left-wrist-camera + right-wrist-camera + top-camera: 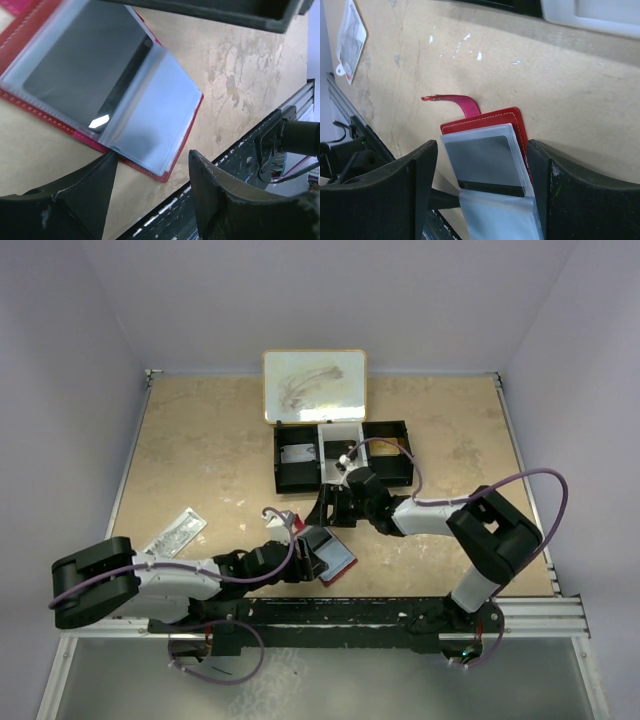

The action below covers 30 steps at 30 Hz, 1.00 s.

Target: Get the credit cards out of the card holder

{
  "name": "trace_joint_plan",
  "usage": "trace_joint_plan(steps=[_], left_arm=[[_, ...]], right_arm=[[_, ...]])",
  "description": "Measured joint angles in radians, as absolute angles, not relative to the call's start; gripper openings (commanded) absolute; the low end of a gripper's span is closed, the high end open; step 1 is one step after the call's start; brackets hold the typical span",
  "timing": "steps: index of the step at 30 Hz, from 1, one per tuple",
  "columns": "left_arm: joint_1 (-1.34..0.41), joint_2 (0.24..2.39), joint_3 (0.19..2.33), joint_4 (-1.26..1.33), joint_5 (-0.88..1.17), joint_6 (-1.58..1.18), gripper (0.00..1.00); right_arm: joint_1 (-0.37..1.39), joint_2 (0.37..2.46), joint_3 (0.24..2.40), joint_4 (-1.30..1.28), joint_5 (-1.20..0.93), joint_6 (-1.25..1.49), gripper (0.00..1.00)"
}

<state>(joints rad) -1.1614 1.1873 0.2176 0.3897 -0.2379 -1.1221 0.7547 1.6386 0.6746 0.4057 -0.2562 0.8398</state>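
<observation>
The red card holder (338, 562) lies open on the table, its pale clear sleeves facing up. A grey credit card (85, 65) with a black stripe sits inside one sleeve, and the same credit card (482, 157) shows in the right wrist view. My left gripper (152, 156) is open, low at the near corner of the card holder (167, 176), which pokes between the fingertips. My right gripper (481, 150) is open, one finger on each side of the card holder (517, 122). The holder's red tab (460, 100) curls away beyond it.
A long black tray (292, 480) with a white middle stands behind the arms. A framed whiteboard (313, 387) sits at the back. A clear plastic packet (175, 532) lies at the left. The metal rail (400, 610) runs along the near edge, close under my left gripper.
</observation>
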Motion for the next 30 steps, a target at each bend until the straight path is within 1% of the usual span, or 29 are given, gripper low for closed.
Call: trace_joint_plan(steps=[4,9,12,15,19,21,24,27,30], left_arm=[[-1.211,1.254,0.252,0.418,-0.276,-1.144,0.57],[-1.232,1.391,0.31,0.522,-0.276,-1.164,0.58],[-1.254,1.47,0.366,0.554,-0.274,-1.166,0.58],[-1.285,1.482,0.383,0.545,-0.293,-1.166,0.59],[-1.32,1.423,0.385,0.445,-0.35,-1.167,0.6],[-1.331,1.364,0.382,0.364,-0.384,-1.168,0.57],[-1.332,1.273,0.377,0.256,-0.425,-1.167,0.56],[-1.332,1.174,0.377,0.138,-0.477,-1.166,0.56],[-1.332,1.097,0.377,0.034,-0.527,-1.166,0.58]], right_arm=[[0.755,1.67,0.711,0.397,-0.304,0.776,0.73],[0.755,1.69,0.74,0.379,-0.328,0.722,0.72],[0.756,1.681,0.752,0.335,-0.322,0.705,0.75],[0.761,1.627,0.753,0.234,-0.251,0.704,0.76],[0.766,1.506,0.753,0.115,-0.128,0.726,0.77],[0.766,1.434,0.744,0.09,-0.079,0.755,0.75],[0.766,1.325,0.679,0.107,-0.039,0.813,0.7],[0.766,1.245,0.574,0.166,-0.046,0.879,0.59],[0.772,1.213,0.467,0.239,-0.078,0.958,0.58]])
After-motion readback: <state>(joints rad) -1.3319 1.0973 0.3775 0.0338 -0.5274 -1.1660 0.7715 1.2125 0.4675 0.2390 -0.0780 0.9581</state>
